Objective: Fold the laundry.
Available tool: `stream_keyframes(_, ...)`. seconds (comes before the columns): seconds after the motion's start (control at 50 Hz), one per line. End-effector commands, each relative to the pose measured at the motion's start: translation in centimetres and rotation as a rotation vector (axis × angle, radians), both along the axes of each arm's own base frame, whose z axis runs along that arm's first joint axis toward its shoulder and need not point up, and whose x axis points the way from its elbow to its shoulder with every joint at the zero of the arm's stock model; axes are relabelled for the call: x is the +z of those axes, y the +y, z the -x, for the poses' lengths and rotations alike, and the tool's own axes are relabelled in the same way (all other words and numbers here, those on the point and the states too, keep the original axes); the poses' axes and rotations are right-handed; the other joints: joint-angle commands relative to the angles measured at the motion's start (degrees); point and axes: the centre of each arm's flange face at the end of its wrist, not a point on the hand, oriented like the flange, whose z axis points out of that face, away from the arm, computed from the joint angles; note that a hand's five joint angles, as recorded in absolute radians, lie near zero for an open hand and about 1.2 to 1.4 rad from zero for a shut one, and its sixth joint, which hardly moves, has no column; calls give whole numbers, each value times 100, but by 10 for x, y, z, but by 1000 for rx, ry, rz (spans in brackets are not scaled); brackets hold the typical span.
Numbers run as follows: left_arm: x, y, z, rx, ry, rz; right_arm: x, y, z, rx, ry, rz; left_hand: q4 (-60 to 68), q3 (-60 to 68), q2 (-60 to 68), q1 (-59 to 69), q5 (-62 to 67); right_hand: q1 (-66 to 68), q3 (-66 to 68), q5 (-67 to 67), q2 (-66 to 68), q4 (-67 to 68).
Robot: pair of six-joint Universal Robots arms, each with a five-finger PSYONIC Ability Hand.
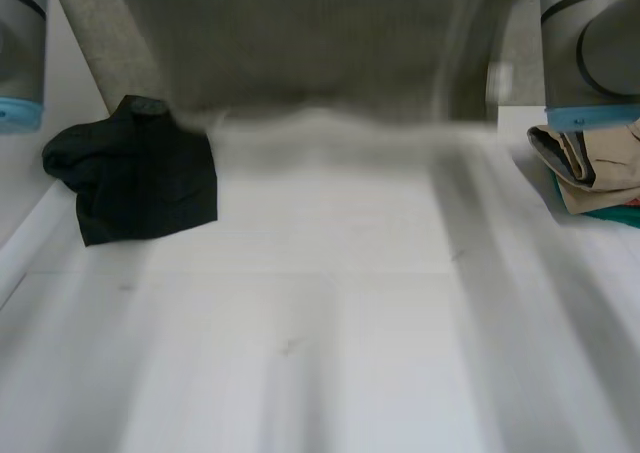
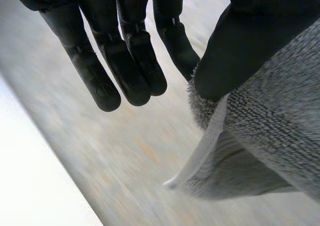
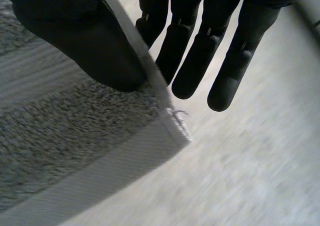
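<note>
Grey towel (image 1: 330,63): hangs spread across the upper centre of the head view. Its lower edge runs level above the table, from beside the black cloth to near the right arm.
Left hand (image 2: 125,51): its thumb presses down on the towel's terry surface close to a hemmed edge, nipping the cloth against the nearest finger. The other fingers reach out straight beside it. The hem drops away below the thumb to a loose corner.
Right hand (image 3: 200,51): its thumb lies on the towel just inside a hemmed corner and pinches it against the neighbouring finger. The remaining fingers extend straight past the corner.
White table (image 1: 330,323): fills the lower half of the head view.
Black cloth (image 1: 135,173): a crumpled heap at centre left of the head view, on the table just beside the towel's left side.
Beige garment (image 1: 590,168): folded, at the right edge of the head view. It rests on a teal item (image 1: 615,213) that peeks out beneath it.
Left arm (image 1: 20,43): upper left corner of the head view.
Right arm (image 1: 590,43): upper right corner, directly above the beige garment.
</note>
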Motion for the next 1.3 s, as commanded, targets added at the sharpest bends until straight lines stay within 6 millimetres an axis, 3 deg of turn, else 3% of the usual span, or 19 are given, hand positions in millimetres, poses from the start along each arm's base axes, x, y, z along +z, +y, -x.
stream_keyframes(0.02, -13, 13, -8, -31, 4, -34, -18, 6, -4, 60, 53, -80, 1118, 1176, 1145, 1500, 1374, 1538, 1179, 1110, 1307, 1137)
stream_keyframes(0.08, -37, 12, -12, -20, -20, -109, -39, 6, -4, 58, 81, -167, 1118, 1176, 1145, 1500, 1374, 1538, 1179, 1110, 1307, 1137)
stream_keyframes(0.16, -85, 13, -19, 12, -63, -256, -75, 9, -4, 62, 131, -306, 1118, 1176, 1145, 1500, 1374, 1538, 1179, 1110, 1307, 1137)
stream_keyframes(0.18, -106, 15, -22, 23, -81, -316, -96, 11, -4, 63, 157, -377, 1118, 1176, 1145, 1500, 1374, 1538, 1179, 1110, 1307, 1137)
stream_keyframes(0.24, -140, 21, -23, 28, -115, -411, -127, 17, -3, 66, 199, -486, 1118, 1176, 1145, 1500, 1374, 1538, 1179, 1110, 1307, 1137)
stream_keyframes(0.26, -163, 25, -25, 31, -135, -472, -149, 22, -2, 71, 226, -559, 1118, 1176, 1145, 1500, 1374, 1538, 1179, 1110, 1307, 1137)
stream_keyframes(0.3, -183, 30, -25, 27, -157, -526, -171, 27, -1, 76, 252, -626, 1118, 1176, 1145, 1500, 1374, 1538, 1179, 1110, 1307, 1137)
stream_keyframes(0.32, -207, 35, -25, 23, -176, -587, -193, 32, 1, 76, 274, -692, 1118, 1176, 1145, 1500, 1374, 1538, 1179, 1110, 1307, 1137)
stream_keyframes(0.38, -250, 45, -25, 14, -217, -696, -232, 43, 4, 76, 311, -802, 1118, 1176, 1145, 1500, 1374, 1538, 1179, 1110, 1307, 1137)
stream_keyframes(0.44, -285, 56, -25, -2, -266, -780, -262, 50, 11, 61, 344, -896, 1118, 1176, 1145, 1500, 1374, 1538, 1179, 1110, 1307, 1137)
stream_keyframes(0.5, -307, 63, -26, -16, -323, -828, -277, 59, 17, 46, 364, -967, 1118, 1176, 1145, 1500, 1374, 1538, 1179, 1110, 1307, 1137)
stream_keyframes(0.62, -303, 63, -37, -9, -341, -820, -278, 68, 29, 28, 358, -1029, 737, 795, 764, 1119, 993, 1538, 1179, 1110, 1307, 1137)
stream_keyframes(0.64, -299, 64, -38, -11, -335, -814, -276, 68, 30, 26, 352, -1030, 67, 125, 94, 449, 323, 1538, 1179, 1110, 1307, 1137)
stream_keyframes(0.66, -291, 64, -41, -18, -321, -802, -273, 69, 32, 25, 339, -1029, -2255, -2197, -2228, -1872, -1998, 1538, 1179, 1110, 1307, 1137)
stream_keyframes(0.7, -283, 65, -46, -38, -303, -791, -271, 70, 37, 24, 315, -1039, -4469, -4411, -4442, -4087, -4213, 1538, 1179, 1110, 1307, 1137)
stream_keyframes(0.72, -279, 65, -49, -54, -289, -788, -270, 69, 37, 23, 310, -1038, -4632, -4573, -4605, -4249, -4375, 1538, 1179, 1110, 1307, 1137)
stream_keyframes(0.88, -281, 54, -91, -77, -224, -874, -275, 69, 42, 19, 295, -1058, -4400, -4342, -4373, -4017, -4143, 1538, 1179, 1110, 1307, 1137)
stream_keyframes(0.96, -288, 49, -99, -103, -228, -893, -276, 70, 41, 21, 301, -1061, -4046, -3988, -4019, -3663, -3790, 1538, 1179, 1110, 1307, 1137)
stream_keyframes(1.3, -307, 26, -97, -97, -287, -886, -282, 76, 37, 28, 316, -1079, -3456, -3398, -3429, -3073, -3199, 1538, 1179, 1110, 1307, 1137)
